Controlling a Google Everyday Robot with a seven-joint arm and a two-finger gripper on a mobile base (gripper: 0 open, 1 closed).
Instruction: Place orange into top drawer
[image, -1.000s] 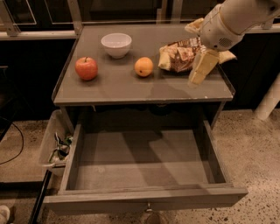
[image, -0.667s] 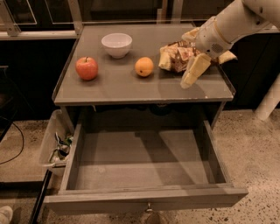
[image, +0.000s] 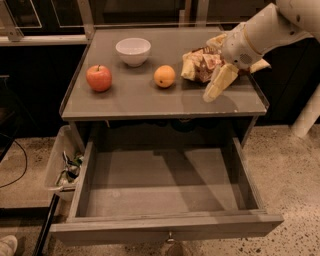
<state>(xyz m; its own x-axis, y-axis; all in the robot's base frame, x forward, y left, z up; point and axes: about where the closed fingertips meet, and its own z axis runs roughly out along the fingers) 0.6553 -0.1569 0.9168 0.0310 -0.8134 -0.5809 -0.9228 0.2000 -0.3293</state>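
The small, evenly round orange-yellow orange (image: 164, 76) is seen resting on the grey bench (image: 135, 102) above the pulled-out wide grey wooden top drawer (image: 165, 227), while the cream claw (image: 212, 92), wide open and empty, is held slanting downward beside a crumpled snack bag (image: 199, 65), apart from the orange.

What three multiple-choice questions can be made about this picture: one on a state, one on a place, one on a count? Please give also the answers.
1. The top drawer is: A. shut B. pulled open C. removed
2. The orange lies: A. on the tabletop, between the apple and the snack bag B. inside the drawer C. on the floor
3. Fruits on the tabletop: A. one B. four C. two

Answers: 1 B, its bare inside shows. 2 A, it rests there untouched, with the gripper hovering to its right, near the bag. 3 C, only the apple and the orange.
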